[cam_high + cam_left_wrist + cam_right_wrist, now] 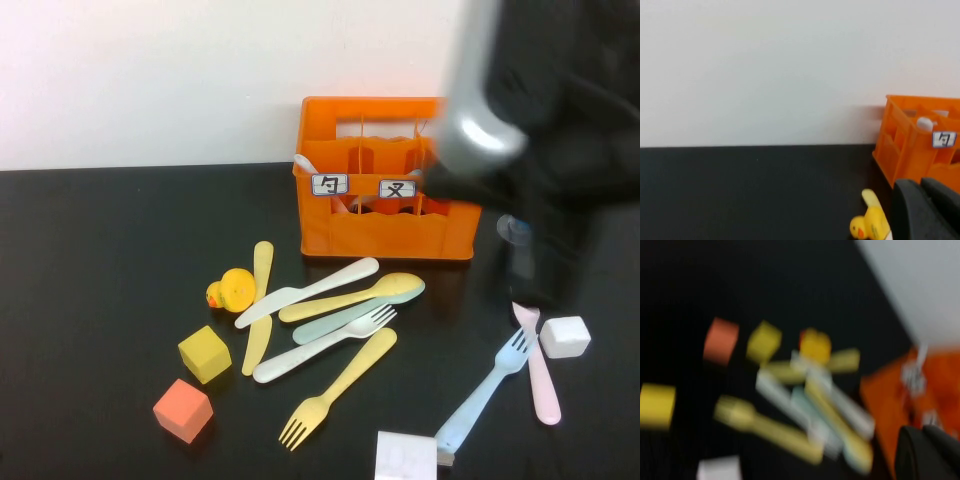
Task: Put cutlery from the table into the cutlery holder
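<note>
Here, most of the cutlery (330, 325) is still being left on the table (100, 280) in front of the cutlery holder (385, 215), with a blue fork (485, 390) and a pink piece (540, 375) well apart to the right; only a few handles are being shown inside the crate. The right gripper (927, 452), jaws closed on nothing visible, is being held above the holder's right end; the left gripper (925, 210), likewise closed, is being kept well above the table.

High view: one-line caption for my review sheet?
Right arm's shut right gripper above the orange cutlery holder; forks, spoons and knives lie scattered on the table.
</note>
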You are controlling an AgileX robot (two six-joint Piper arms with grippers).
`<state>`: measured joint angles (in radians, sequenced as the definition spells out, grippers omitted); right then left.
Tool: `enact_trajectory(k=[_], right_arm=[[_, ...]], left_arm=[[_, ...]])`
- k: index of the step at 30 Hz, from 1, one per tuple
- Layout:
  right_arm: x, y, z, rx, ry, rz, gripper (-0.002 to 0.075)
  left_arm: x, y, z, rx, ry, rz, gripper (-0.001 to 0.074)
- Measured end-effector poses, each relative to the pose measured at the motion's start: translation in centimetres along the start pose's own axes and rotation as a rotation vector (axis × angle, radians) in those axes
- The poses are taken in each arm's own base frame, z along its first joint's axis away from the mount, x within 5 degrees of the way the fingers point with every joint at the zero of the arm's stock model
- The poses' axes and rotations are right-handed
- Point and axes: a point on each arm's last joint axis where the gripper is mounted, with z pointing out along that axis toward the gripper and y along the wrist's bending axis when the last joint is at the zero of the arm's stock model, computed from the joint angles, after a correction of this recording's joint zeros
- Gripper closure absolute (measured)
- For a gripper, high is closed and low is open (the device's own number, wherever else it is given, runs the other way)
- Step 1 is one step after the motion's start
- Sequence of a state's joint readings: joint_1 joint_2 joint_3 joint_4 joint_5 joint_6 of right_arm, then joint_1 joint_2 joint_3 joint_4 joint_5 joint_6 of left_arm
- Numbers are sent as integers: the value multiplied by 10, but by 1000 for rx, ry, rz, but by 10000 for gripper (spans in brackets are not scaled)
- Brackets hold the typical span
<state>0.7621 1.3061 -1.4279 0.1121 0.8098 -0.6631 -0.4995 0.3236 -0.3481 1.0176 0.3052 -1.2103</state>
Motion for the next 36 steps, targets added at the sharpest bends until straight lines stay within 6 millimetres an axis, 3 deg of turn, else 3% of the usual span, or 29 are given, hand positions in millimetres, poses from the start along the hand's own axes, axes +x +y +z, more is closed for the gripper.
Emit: enact_trajectory(k=[5, 10, 14, 22, 25, 30, 36], right_arm=[[32, 10, -35, 4, 248, 38, 727], [60, 30, -81, 82, 194, 64, 727], [99, 55, -104, 170, 106, 121, 727], [193, 106, -93, 318, 25, 258, 727], [216, 118, -91, 334, 33, 298, 727], [234, 129, -92, 342, 44, 328, 727], [236, 130, -93, 346, 37, 338, 727]], left_arm=[[11, 1, 2, 0, 33, -4, 736], [29, 3, 4, -2, 94, -35, 736], [52, 3, 6, 24, 152, -44, 736], [55, -7, 6, 166, 90, 111, 736], [54, -7, 6, 169, 72, 198, 736], [54, -6, 6, 160, 68, 228, 736], [54, -7, 6, 163, 68, 215, 736]])
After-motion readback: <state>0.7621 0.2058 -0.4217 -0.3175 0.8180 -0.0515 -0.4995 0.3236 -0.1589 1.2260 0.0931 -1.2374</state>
